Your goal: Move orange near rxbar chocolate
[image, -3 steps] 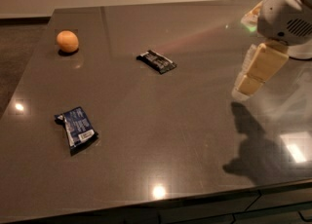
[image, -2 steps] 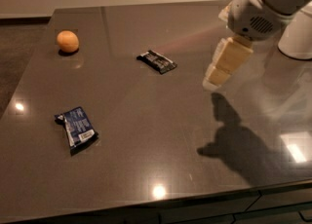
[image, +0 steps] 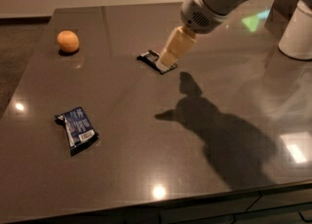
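The orange sits on the dark table near its far left corner. The rxbar chocolate, a slim black wrapper, lies near the middle back of the table, and its right part is hidden behind my gripper. My gripper hangs from the white arm at the upper right, its pale fingers pointing down-left in front of the bar. It holds nothing that I can see. The orange lies far to the gripper's left.
A wider dark blue packet with a white label lies at the front left of the table. The white canister stands at the far right. The arm's shadow falls across the table's right half.
The arm has swung left across the table, from the right edge to just over the black bar. The orange, the bar and the blue packet have not moved.
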Tool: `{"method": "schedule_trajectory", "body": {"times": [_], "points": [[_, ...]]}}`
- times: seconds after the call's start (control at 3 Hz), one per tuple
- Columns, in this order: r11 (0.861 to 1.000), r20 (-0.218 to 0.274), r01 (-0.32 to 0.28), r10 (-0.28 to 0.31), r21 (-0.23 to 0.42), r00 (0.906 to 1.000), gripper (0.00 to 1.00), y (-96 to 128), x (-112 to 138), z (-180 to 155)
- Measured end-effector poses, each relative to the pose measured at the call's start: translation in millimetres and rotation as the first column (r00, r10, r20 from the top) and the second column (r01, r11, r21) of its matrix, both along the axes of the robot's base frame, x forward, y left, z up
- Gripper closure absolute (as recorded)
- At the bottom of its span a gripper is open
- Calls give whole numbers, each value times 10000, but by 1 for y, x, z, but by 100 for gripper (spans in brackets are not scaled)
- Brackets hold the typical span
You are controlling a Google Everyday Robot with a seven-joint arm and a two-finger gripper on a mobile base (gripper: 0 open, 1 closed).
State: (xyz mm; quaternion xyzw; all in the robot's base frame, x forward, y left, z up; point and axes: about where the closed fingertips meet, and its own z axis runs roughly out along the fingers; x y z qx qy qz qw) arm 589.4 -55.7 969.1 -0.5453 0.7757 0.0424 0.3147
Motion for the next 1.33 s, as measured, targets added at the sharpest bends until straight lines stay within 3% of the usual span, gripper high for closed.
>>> {"method": "schedule_trajectory", "body": {"times": [0.33, 0.67, 1.33], "points": [[9948, -285, 108, -80, 1010, 9996, 0, 54, 45, -14], [9864, -419, 338, -274, 1606, 9987, 0, 99, 80, -26], [9760, -698, 399, -254, 2143, 9972, 0, 207, 123, -53]]}}
